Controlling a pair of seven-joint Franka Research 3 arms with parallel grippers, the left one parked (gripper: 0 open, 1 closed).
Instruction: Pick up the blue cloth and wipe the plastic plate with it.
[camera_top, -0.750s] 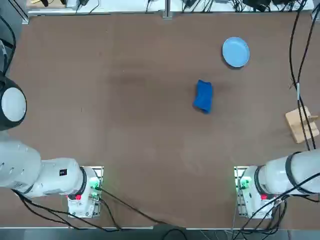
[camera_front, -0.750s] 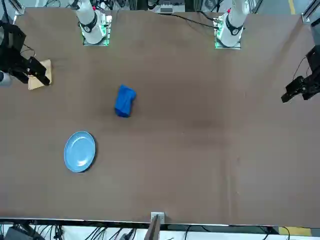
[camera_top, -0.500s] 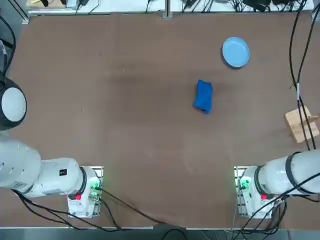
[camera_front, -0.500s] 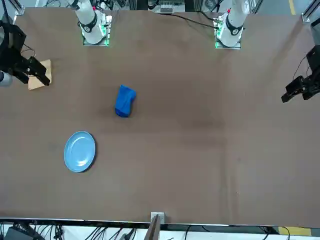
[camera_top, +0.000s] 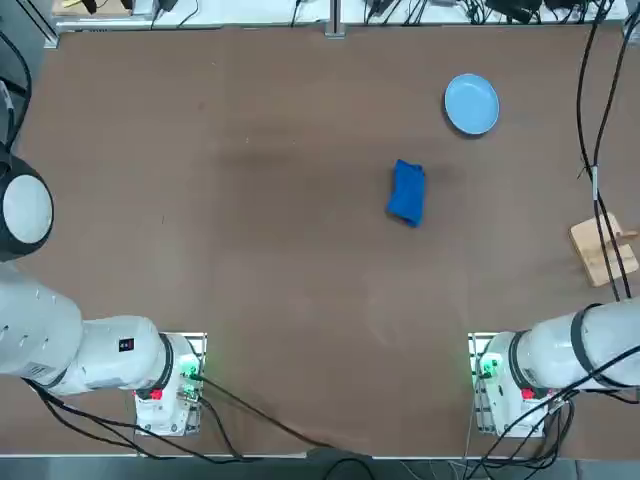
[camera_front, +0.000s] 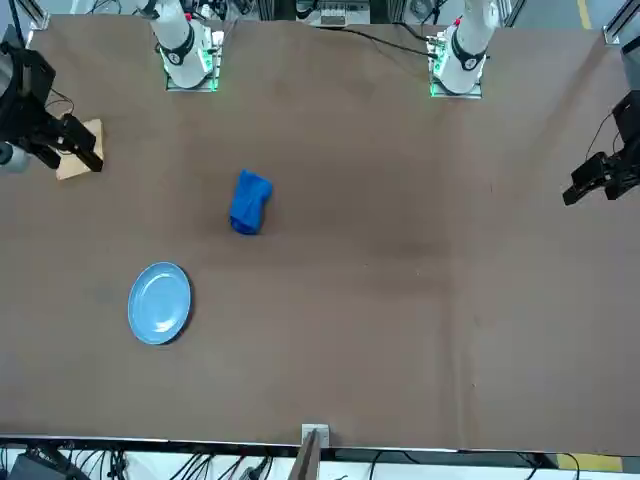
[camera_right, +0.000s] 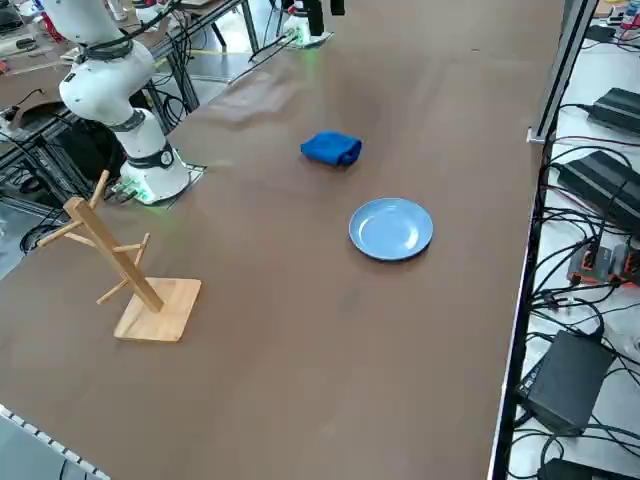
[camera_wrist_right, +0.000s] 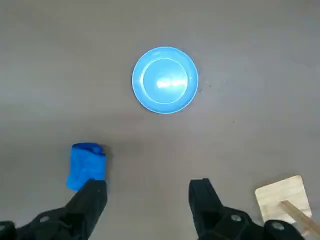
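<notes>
Start at your right gripper (camera_wrist_right: 148, 192): it hangs high over the table (camera_top: 200, 200) near the robot's right edge, between the blue cloth and the wooden rack (camera_right: 120, 262), with its 2 fingers (camera_wrist_right: 93, 198) spread well apart and nothing between them. In the wrist view you look straight down past them at the brown tabletop.

The wooden rack (camera_top: 603, 248) stands on its square base at the table's right edge, its pegs angled upward. No other object touches it.

Farther out you find the blue cloth (camera_top: 407, 192), a small bunched-up rag lying by itself on the bare tabletop, roughly mid-depth and right of centre. From the wrist camera the cloth (camera_wrist_right: 86, 165) shows just beyond one fingertip, far below it and untouched.

Beyond the cloth, closer to the far edge and a little more to the robot's right, you see the plate (camera_top: 471, 103). It lies flat, right side up, well apart from the cloth (camera_right: 332, 149), and the plate (camera_right: 391, 228) carries nothing.
</notes>
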